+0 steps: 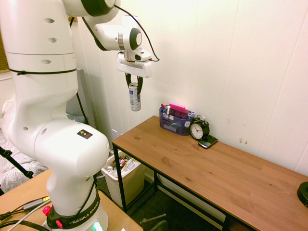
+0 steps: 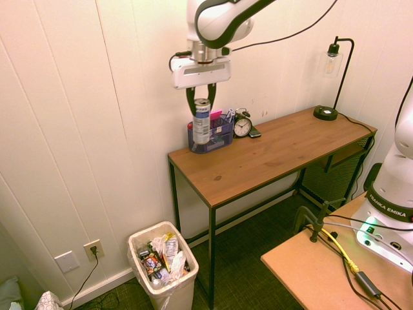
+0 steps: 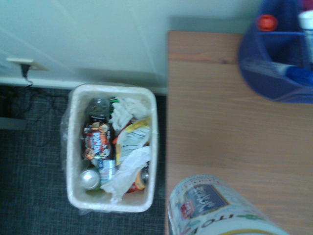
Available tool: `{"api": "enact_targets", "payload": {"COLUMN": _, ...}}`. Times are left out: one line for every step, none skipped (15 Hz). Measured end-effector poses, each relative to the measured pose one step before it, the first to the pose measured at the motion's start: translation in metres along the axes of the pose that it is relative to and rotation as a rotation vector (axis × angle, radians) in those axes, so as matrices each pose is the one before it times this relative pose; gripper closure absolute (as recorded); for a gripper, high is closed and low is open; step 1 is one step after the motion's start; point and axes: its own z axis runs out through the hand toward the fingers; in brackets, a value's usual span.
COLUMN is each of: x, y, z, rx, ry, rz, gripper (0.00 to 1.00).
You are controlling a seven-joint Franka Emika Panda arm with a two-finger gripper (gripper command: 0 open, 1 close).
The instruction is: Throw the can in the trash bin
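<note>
Can: the can is held upright, high in the air, above the table end nearest the bin.
Gripper: the gripper is seen closed on the can's upper part, the body hanging below the fingers.
Trash bin: the trash bin stands on the floor beside the table end, at about 7 o'clock from the can in the second exterior view, already holding mixed rubbish.
Progress: pickup and lift are judged done; carrying past the table edge and release over the bin are left.
Wrist view only: the bin's contents are shown from above, a discarded silver can among them; the held can's label rises at 5 o'clock.
Exterior views only: the grip is shown, plus the clock on the table.
</note>
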Motion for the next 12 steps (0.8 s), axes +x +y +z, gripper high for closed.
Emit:
{"api": "enact_targets", "payload": {"x": -0.01379, "y": -0.01669, "z": 0.01853, "rx": -0.01297, "ry": -0.01778, "rz": -0.02100, "gripper": 1.00}}
{"api": "enact_targets", "payload": {"x": -0.01621, "y": -0.01697, "z": 0.02026, "rx": -0.01437, "ry": -0.02099, "rz": -0.02337, "gripper": 1.00}}
{"api": "enact_targets", "payload": {"x": -0.01407, "y": -0.01326, "z": 0.01720, "rx": -0.01171, "ry": -0.01667, "rz": -0.02527, "gripper": 1.00}}
{"api": "enact_targets", "payload": {"x": -0.01037, "y": -0.01105, "z": 0.01493, "rx": -0.01025, "ry": -0.01286, "rz": -0.01663, "gripper": 0.00}}
{"api": "enact_targets", "payload": {"x": -0.00396, "y": -0.00741, "z": 0.01220, "rx": -0.00982, "ry": -0.00777, "rz": -0.00346, "gripper": 0.00}}
{"api": "enact_targets", "payload": {"x": 0.00277, "y": -0.00480, "z": 0.00883, "rx": -0.00678, "ry": -0.00289, "rz": 0.00405, "gripper": 0.00}}
{"api": "enact_targets", "payload": {"x": 0.00651, "y": -0.00192, "z": 0.00436, "rx": -0.00231, "ry": 0.00006, "rz": 0.00874, "gripper": 0.00}}
{"api": "enact_targets", "payload": {"x": 0.00643, "y": -0.00077, "z": 0.00164, "rx": 0.00010, "ry": 0.00129, "rz": 0.00766, "gripper": 0.00}}
{"api": "enact_targets", "payload": {"x": 0.00355, "y": 0.00004, "z": -0.00087, "rx": 0.00197, "ry": 0.00211, "rz": 0.00461, "gripper": 0.00}}
{"api": "enact_targets", "payload": {"x": 0.00045, "y": -0.00079, "z": -0.00177, "rx": 0.00360, "ry": 0.00098, "rz": 0.00055, "gripper": 0.00}}
{"api": "enact_targets", "payload": {"x": -0.00082, "y": -0.00085, "z": -0.00174, "rx": 0.00315, "ry": 0.00083, "rz": -0.00125, "gripper": 0.00}}
{"api": "enact_targets", "payload": {"x": -0.00029, "y": -0.00040, "z": -0.00118, "rx": 0.00206, "ry": 0.00044, "rz": -0.00025, "gripper": 0.00}}
